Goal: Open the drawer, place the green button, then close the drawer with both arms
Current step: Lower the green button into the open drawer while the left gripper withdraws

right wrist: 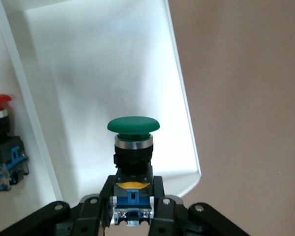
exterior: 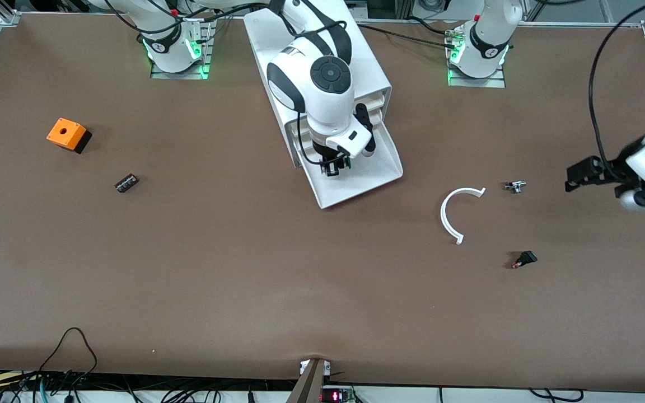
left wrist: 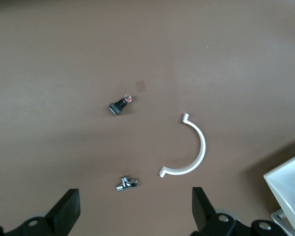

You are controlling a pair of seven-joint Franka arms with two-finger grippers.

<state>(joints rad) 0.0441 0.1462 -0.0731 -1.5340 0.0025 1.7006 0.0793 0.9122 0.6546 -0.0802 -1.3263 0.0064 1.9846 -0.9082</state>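
- Over the open drawer (exterior: 356,179), the right gripper (exterior: 335,165) hangs with its jaws clenched on the button (right wrist: 132,147), green cap pointing sideways above the white tray floor.
- Held this way, the button should drop flat once let go; release looks like the next step.
- The drawer is the lowest of the cabinet (exterior: 322,61) and stands pulled out toward the front camera, so the tray is free to receive the part.
- Beside that tray, in the right wrist view, sits a red-capped button (right wrist: 0,142); I cannot say for sure what it rests in.
- At the table's edge on the left arm's end, the left gripper (exterior: 591,173) waits with jaws released and empty, probably to push the drawer shut.
- Below it lie a white arc (exterior: 454,215), a metal part (exterior: 515,186) and a black switch (exterior: 524,259).
- An orange cube (exterior: 66,134) sits toward the right arm's end.
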